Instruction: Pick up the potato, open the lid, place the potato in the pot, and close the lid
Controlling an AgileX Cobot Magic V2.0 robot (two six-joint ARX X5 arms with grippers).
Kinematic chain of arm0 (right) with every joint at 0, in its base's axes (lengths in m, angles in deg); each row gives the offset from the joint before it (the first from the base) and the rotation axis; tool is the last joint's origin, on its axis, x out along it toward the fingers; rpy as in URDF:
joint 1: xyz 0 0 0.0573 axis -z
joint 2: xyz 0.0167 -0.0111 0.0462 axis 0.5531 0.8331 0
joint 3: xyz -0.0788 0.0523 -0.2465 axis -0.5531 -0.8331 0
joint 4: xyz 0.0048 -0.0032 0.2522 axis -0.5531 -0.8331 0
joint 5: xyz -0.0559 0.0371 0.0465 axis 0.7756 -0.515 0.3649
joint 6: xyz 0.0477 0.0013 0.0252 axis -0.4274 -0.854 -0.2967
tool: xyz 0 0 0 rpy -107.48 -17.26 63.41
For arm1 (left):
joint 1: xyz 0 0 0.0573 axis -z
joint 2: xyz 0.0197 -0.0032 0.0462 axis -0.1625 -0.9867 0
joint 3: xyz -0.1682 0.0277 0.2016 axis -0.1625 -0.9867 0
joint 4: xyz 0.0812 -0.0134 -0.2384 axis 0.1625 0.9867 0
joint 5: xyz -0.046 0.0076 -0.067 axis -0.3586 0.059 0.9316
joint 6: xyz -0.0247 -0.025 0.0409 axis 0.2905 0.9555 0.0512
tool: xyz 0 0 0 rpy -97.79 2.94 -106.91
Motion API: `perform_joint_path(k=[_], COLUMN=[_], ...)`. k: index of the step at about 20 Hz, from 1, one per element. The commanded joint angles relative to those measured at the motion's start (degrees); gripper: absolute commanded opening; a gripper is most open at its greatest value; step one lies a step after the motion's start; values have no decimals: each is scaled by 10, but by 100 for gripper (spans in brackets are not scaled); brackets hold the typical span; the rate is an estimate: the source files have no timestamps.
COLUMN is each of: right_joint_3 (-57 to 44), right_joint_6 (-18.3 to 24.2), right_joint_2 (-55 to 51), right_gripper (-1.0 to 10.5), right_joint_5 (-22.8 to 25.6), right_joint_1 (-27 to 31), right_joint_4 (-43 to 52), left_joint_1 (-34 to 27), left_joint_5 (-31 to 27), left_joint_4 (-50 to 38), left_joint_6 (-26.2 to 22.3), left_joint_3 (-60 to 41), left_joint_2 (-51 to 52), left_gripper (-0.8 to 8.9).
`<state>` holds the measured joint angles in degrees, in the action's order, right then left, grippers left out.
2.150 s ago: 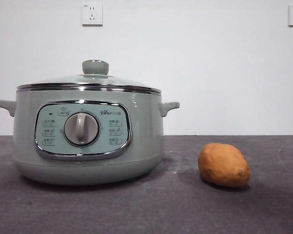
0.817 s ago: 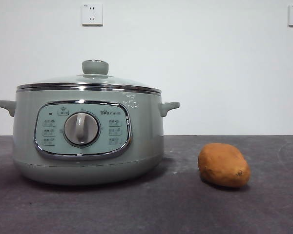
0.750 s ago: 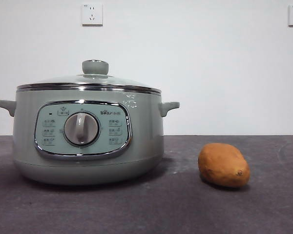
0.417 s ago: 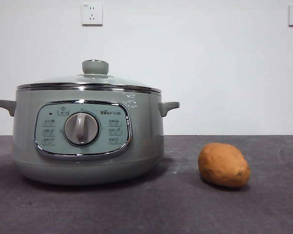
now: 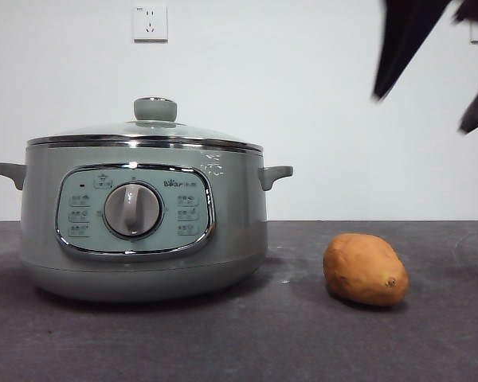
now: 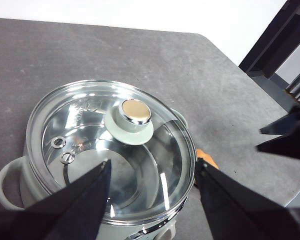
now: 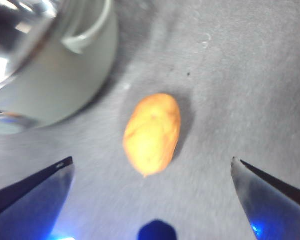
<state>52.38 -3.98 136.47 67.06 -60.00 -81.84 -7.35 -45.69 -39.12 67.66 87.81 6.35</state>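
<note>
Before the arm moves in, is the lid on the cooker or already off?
On. The glass lid sits flat on the cooker, its chrome rim seated all round; the left wrist view shows it covering the bowl.

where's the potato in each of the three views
Front view: the potato lies on the dark table, apart from the pot, off its handle side.
Left wrist view: only an orange sliver of it shows past the lid rim.
Right wrist view: it lies whole, centred between the open jaws of the right gripper.
Shared landmark: the pot, in all three views.
</note>
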Motion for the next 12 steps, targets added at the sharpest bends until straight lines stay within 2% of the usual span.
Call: perform_joint_path(k=[1, 6, 11, 12], right_joint_3=[2, 2, 2, 2], right_joint_6=[-31, -52, -65, -67], right_joint_2=[55, 180, 257, 266], right_gripper=[566, 565, 558, 503], right_joint_5=[31, 33, 32, 32], right_joint_1=[-26, -41, -41, -41], right_joint_4=[30, 86, 128, 132], left_joint_1=[-1, -1, -1, -1], left_joint_5=[-1, -1, -4, -4], left_joint_4=[-5, -5, -5, -5], left_joint_6=[-6, -6, -6, -6], left_joint_3=[1, 1, 1, 1], left_joint_2=[1, 1, 1, 1], left_gripper=[287, 287, 287, 287])
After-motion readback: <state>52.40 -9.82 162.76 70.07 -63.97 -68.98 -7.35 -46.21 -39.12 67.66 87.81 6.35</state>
